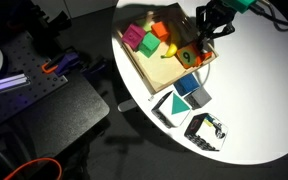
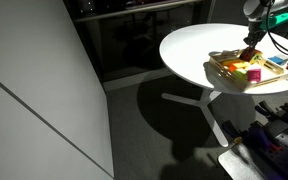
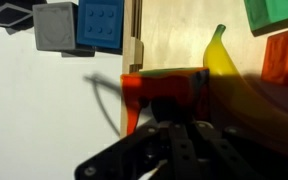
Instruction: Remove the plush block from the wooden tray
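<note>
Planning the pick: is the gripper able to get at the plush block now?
Yes: the gripper already has the plush block between its fingers and is closing on it, though the banana close beside it may crowd one finger.

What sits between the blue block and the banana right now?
In the wrist view, only the wooden tray's raised rim and a strip of bare tray floor separate the blue block from the banana.

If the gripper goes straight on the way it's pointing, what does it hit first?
Probably the tray at its rim, right below the plush block between the fingers, beside the banana. Depth is unclear in the wrist view.
</note>
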`<state>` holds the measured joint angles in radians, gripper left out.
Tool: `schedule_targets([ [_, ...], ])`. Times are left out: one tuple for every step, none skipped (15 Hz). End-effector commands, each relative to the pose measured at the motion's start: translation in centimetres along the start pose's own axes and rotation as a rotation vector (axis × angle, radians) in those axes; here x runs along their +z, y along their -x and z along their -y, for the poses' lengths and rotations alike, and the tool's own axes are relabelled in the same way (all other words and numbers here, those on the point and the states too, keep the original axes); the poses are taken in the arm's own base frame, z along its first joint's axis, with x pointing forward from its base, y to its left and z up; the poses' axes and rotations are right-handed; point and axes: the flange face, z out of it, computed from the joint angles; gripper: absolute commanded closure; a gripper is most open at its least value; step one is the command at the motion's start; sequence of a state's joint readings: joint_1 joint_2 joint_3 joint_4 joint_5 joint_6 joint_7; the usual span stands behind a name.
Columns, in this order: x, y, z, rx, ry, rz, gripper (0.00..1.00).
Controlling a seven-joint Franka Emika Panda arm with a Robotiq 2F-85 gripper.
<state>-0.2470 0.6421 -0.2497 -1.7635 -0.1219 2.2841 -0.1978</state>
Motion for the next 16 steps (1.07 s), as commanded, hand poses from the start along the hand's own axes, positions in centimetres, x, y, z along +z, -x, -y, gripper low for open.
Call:
schedule_targets([
  [-2.0, 0.6, -0.3, 0.007, 0.013, 0.013, 0.98],
  [-2.5, 0.7, -0.3, 0.012, 0.016, 0.011, 0.97],
  [-3.0, 0.8, -0.4, 0.016, 0.018, 0.007, 0.97],
  [-3.8, 1.0, -0.5, 0.021, 0.023, -0.001, 0.97],
  [-4.5, 1.0, -0.6, 0.026, 0.027, -0.012, 0.97],
  [-5.5, 0.9, -0.6, 0.028, 0.027, -0.026, 0.97],
  [-6.3, 0.7, -0.5, 0.027, 0.026, -0.043, 0.97],
  [-7.3, 0.4, -0.3, 0.023, 0.024, -0.061, 0.97],
  [-8.1, 0.1, 0.0, 0.020, 0.026, -0.079, 0.97],
  [-9.1, -0.3, 0.3, 0.019, 0.031, -0.103, 0.97],
  [-10.0, -0.8, 0.7, 0.019, 0.034, -0.118, 0.97],
  [-10.9, -1.3, 1.1, 0.013, 0.036, -0.135, 0.97],
  [-11.6, -1.8, 1.5, 0.010, 0.038, -0.145, 0.97],
  [-12.2, -2.5, 2.0, 0.003, 0.039, -0.155, 0.97],
  [-12.7, -3.0, 2.6, -0.007, 0.036, -0.165, 0.97],
  [-13.3, -3.6, 3.4, -0.023, 0.033, -0.177, 0.97],
])
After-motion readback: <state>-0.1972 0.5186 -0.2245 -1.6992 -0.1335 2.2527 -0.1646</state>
